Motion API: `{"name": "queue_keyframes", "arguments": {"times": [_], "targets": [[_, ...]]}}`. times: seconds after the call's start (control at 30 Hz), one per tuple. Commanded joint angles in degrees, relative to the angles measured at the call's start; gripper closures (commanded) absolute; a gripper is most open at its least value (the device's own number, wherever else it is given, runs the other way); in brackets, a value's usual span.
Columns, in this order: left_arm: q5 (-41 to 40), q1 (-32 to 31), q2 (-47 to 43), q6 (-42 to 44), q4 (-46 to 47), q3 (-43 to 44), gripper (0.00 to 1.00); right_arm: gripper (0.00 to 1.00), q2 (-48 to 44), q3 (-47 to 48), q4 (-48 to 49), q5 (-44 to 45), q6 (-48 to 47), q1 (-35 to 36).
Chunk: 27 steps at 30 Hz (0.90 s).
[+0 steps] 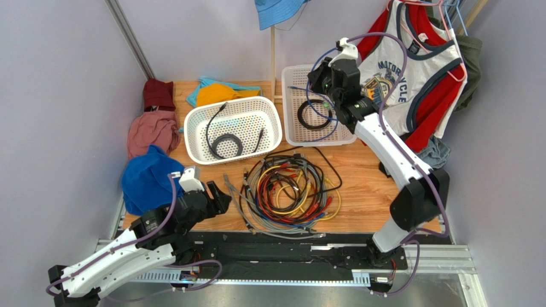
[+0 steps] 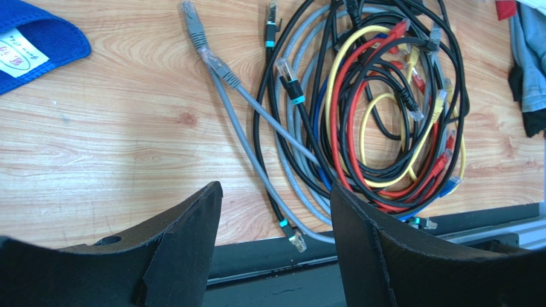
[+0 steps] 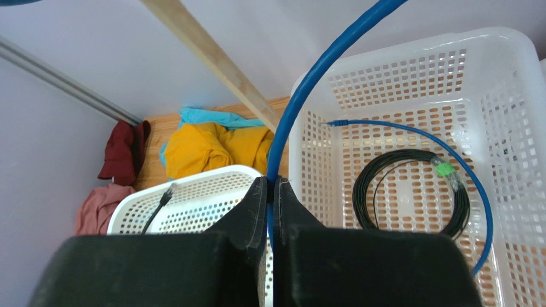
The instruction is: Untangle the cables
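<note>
The tangled cables lie coiled on the desk at the centre of the top view. At lower left, the left jaws stand wide apart with nothing gripped, just beside the bundle's left edge. From the wrist, grey and black strands show in the gap between them. At upper right, the right jaws are pinched tight on a blue cable, which trails into the white basket beside a coiled black cable.

Wooden table, tangled cables mid-table, white basket and second basket behind, blue cloth, pink cloth at left
</note>
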Motion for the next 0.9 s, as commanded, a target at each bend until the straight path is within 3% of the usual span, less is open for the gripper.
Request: {"name": "queue_keyframes", "arguments": {"times": [0.0,0.2,0.23,0.27,0.3,0.33,0.4,0.57,0.7,0.87], "targets": [[-1.9,-0.2,-1.0,-0.8,-1.8,1.6,0.29,1.0,7.4,5.4,6.6,-5.6,3.2,-2.8],[-2.7,-0.2,-1.4,-1.4,-2.5,0.7,0.29,1.0,18.7,11.3,7.9,-7.4,5.6,-3.5],[-2.6,-0.2,-1.3,-1.4,-2.5,0.6,0.29,0.94,19.9,12.6,6.4,-7.1,5.3,-3.5],[-2.6,-0.2,-1.3,-1.5,-2.3,0.3,0.29,0.77,21.5,13.8,5.1,-6.9,4.8,-3.5],[-2.4,-0.2,-1.3,-1.3,-2.2,0.0,0.29,0.42,23.5,16.8,3.7,-6.1,4.3,-3.5],[-2.3,-0.2,-1.2,-1.2,-2.2,0.0,0.28,0.31,24.2,18.2,-0.4,-4.5,3.8,-3.5],[-1.9,-0.2,-1.2,0.4,-1.7,0.1,0.28,0.22,22.5,17.9,-2.1,-2.0,3.6,-3.4],[-2.6,-0.2,-0.7,2.7,0.7,1.0,0.27,0.16,9.6,6.4,5.2,-1.9,4.1,-3.1],[-2.5,-0.2,1.7,3.6,3.4,1.5,0.27,0.25,-3.1,-6.5,7.6,-7.3,7.6,-0.9],[3.1,-0.2,8.3,7.2,13.7,0.1,0.27,0.31,-20.9,-31.6,13.1,-6.3,6.7,11.2]]}}
